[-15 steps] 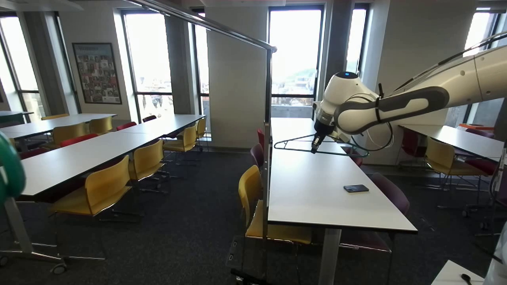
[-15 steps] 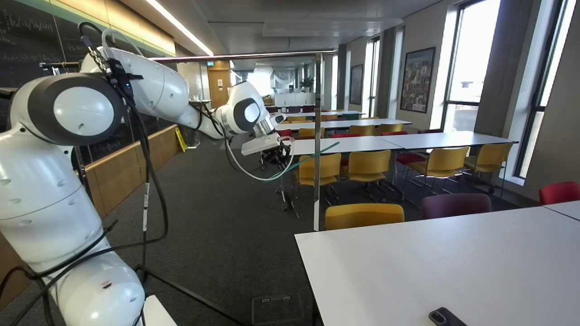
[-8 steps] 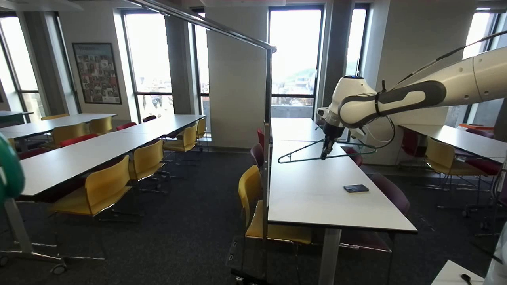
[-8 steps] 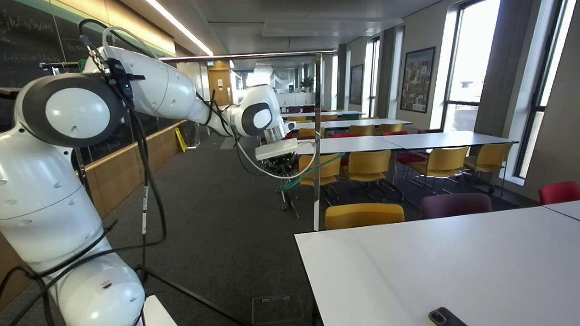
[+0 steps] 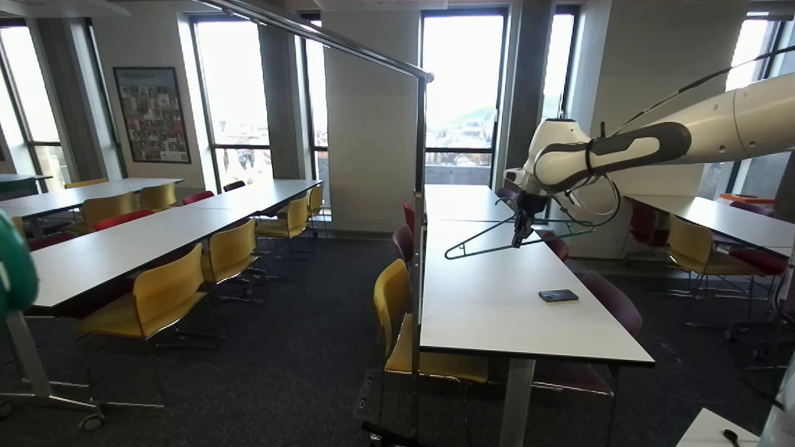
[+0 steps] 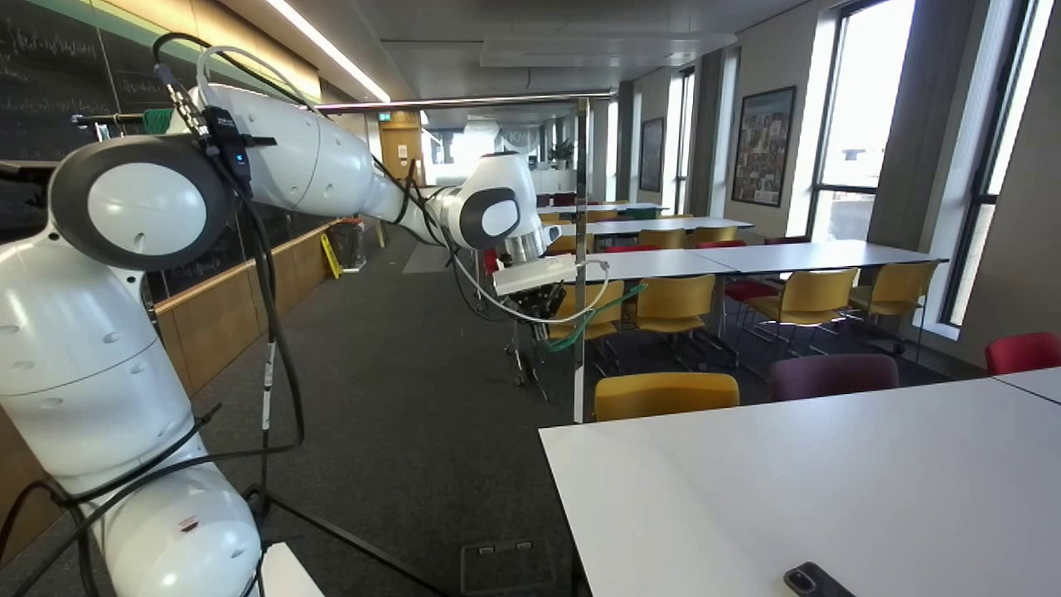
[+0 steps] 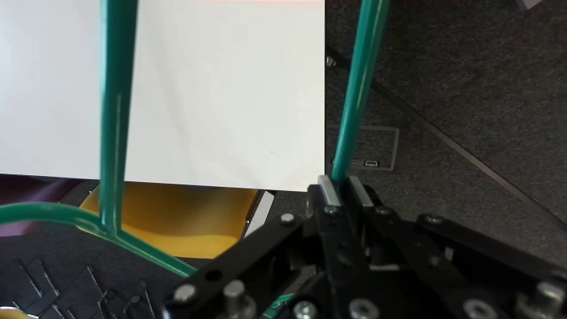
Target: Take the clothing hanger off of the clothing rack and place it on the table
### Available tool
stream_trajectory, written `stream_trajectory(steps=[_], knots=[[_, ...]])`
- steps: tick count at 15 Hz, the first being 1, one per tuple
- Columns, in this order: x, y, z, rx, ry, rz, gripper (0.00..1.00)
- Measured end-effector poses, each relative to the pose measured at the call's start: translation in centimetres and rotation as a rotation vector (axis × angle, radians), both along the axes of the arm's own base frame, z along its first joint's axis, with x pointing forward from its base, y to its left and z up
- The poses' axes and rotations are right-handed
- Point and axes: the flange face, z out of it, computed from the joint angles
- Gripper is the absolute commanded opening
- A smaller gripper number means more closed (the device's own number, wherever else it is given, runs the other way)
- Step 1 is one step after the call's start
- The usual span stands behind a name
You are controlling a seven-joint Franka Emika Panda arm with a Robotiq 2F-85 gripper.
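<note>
Holding one bar of the green hanger (image 7: 359, 84) clamped in midair, the tool (image 7: 342, 184) appears over floor (image 7: 465, 66) just past the edge of the table (image 7: 239, 93); releasing here could drop it, and swinging sideways might knock the clothing rack (image 6: 581, 186)
</note>
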Motion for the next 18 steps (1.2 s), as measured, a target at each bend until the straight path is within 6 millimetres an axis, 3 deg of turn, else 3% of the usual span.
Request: stream_trajectory(steps=[8, 9, 11, 14, 18], knots=[[0.7, 0.1, -0.4, 0.05, -0.009, -0.021, 0.09], [0.7, 0.1, -0.4, 0.05, -0.009, -0.021, 0.02], [0.7, 0.2, -0.6, 0.05, -0.005, -0.021, 0.02], [1.2, 0.2, -2.5, 0.054, 0.035, -0.032, 0.02], [2.5, -1.5, -7.4, 0.091, 0.109, -0.08, 0.02]])
